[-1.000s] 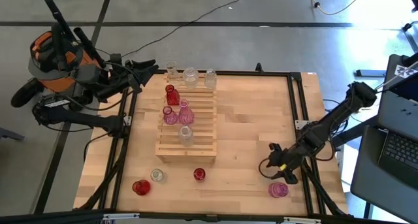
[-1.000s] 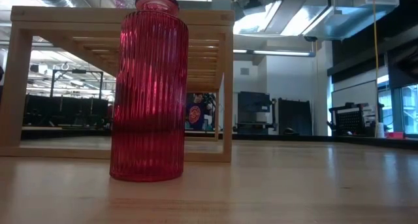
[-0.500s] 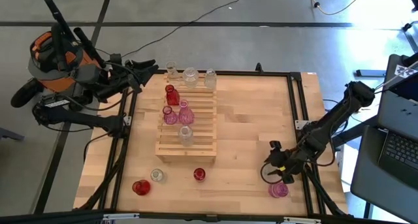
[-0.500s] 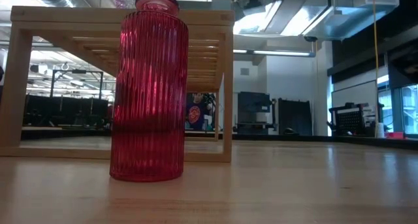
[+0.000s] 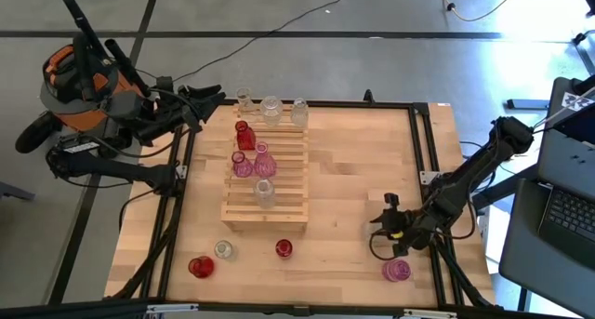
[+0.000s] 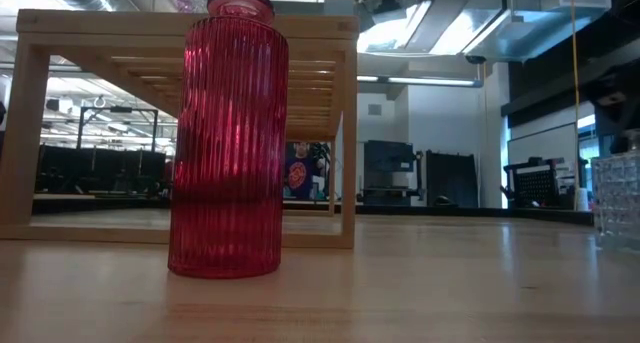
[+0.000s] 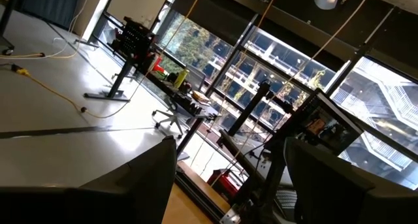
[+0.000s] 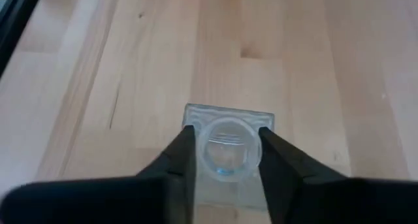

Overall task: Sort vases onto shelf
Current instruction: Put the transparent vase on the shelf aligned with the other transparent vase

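The pale wooden shelf [image 5: 265,175] stands left of the table's middle and carries several vases: clear ones [image 5: 271,108] on the far tier, a red one [image 5: 244,133], pink ones [image 5: 264,161] and a clear one [image 5: 265,192]. On the table stand a red vase [image 5: 200,266], a clear one [image 5: 224,250], a ribbed red one [image 5: 284,249] [image 6: 228,143] and a pink one [image 5: 397,270]. My right gripper [image 5: 389,228] [image 8: 226,130] is near the table's right near corner, shut on a clear square-based vase [image 8: 225,152] [image 6: 615,198]. My left gripper [image 5: 209,98] waits open beyond the far left corner. My right gripper pinches the clear vase at its round mouth [image 8: 204,149], one finger [image 8: 186,152] on each side of the rim. The fingers come from above, pointing down. The vase stays upright below them. Whether its base rests on the table, I cannot tell.
The pink vase stands just near-side of my right gripper. A dark frame [image 5: 418,152] runs along the table's edges. Bare wood [image 5: 363,170] lies between the shelf and my right arm. A laptop [image 5: 567,207] sits off the right edge.
My right gripper has shifted a little toward the table's far and left sides, away from the pink vase, carrying the clear vase. That vase now shows at the right edge of the low view, where it did not show before.
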